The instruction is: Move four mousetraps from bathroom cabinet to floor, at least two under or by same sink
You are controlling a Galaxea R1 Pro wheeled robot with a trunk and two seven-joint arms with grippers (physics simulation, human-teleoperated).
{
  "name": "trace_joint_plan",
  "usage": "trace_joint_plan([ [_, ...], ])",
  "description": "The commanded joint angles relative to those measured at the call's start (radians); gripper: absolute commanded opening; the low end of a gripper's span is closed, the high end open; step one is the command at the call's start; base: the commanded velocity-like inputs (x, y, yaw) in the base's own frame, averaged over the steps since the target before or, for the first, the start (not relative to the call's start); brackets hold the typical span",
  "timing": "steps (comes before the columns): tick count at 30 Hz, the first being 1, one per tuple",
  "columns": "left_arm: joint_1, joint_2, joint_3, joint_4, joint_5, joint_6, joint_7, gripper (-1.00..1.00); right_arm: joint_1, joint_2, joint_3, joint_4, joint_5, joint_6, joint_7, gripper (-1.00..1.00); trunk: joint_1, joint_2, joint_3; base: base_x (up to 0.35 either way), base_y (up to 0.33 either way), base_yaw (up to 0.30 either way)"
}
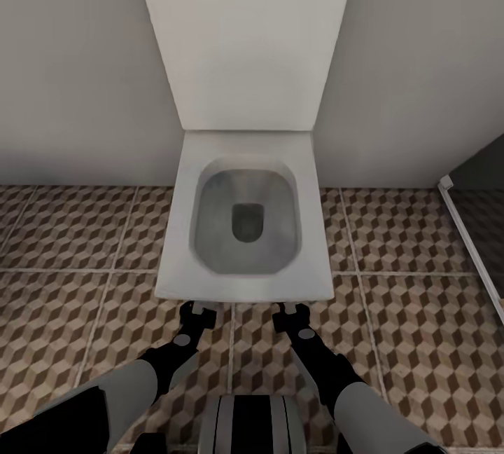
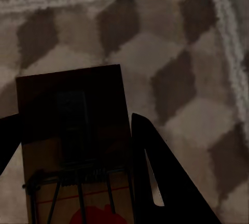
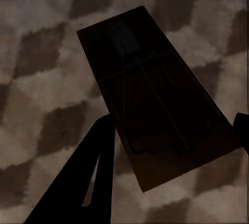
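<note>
A mousetrap (image 2: 72, 146) is being held between the dark fingers of the left gripper (image 2: 78, 182), its tan board, wire spring and red spot being seen in the left wrist view against the cube-patterned bathroom floor (image 2: 171, 53). A second mousetrap (image 3: 155, 99) is being carried in the right gripper (image 3: 171, 141), one finger being pressed to each long edge of the dark board, as the right wrist view is showing. Both sets of jaws are being kept narrowed to the width of a board, each clamped on its trap, and both traps are being held above the tiles rather than laid on them, as far as can be judged.

In the head view, the left gripper (image 1: 194, 314) and the right gripper (image 1: 288, 314) are being held low and forward, just before the front lip of a white toilet (image 1: 245, 223) whose bowl is standing open.

Two traps appear to be taken from storage and not yet set down; the other two are not being accounted for. The placing near a basin looks to be wholly outstanding, since a toilet rather than a vanity is being faced.

The floor (image 1: 420, 328) is being laid out in large brown-and-beige tiles with pale grout, a plain pale wall (image 1: 77, 69) is rising behind, and a dark shower threshold (image 1: 483, 230) with a white frame is being glimpsed at the right edge.
</note>
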Motion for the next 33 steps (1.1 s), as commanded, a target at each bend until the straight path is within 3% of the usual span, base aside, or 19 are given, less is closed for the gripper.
trace_joint_plan([
  [1, 0.0, 0.0, -0.009, -0.001, 0.001, -0.001, 0.009, -1.0, 0.0, -0.001, 0.005, -0.002, 0.002, 0.007, -0.003, -1.0, 0.0, 0.0, -0.001, 0.236, 0.0, 0.0],
  [14, 0.0, 0.0, -0.009, -0.001, 0.001, -0.004, 0.011, -1.0, 0.0, -0.001, 0.006, -0.002, 0.003, 0.007, -0.003, -1.0, 0.0, 0.0, -0.001, 0.087, 0.0, 0.0],
  [24, 0.0, 0.0, -0.01, -0.001, 0.001, -0.004, 0.011, -1.0, 0.0, -0.001, 0.006, -0.002, 0.003, 0.007, -0.003, -1.0, 0.0, 0.0, -0.001, -0.275, 0.0, 0.0],
  [33, 0.0, 0.0, -0.009, -0.001, 0.001, -0.006, 0.011, -1.0, 0.0, -0.001, 0.006, -0.002, 0.003, 0.007, -0.003, -1.0, 0.0, 0.0, -0.001, -0.049, 0.0, 0.0],
])
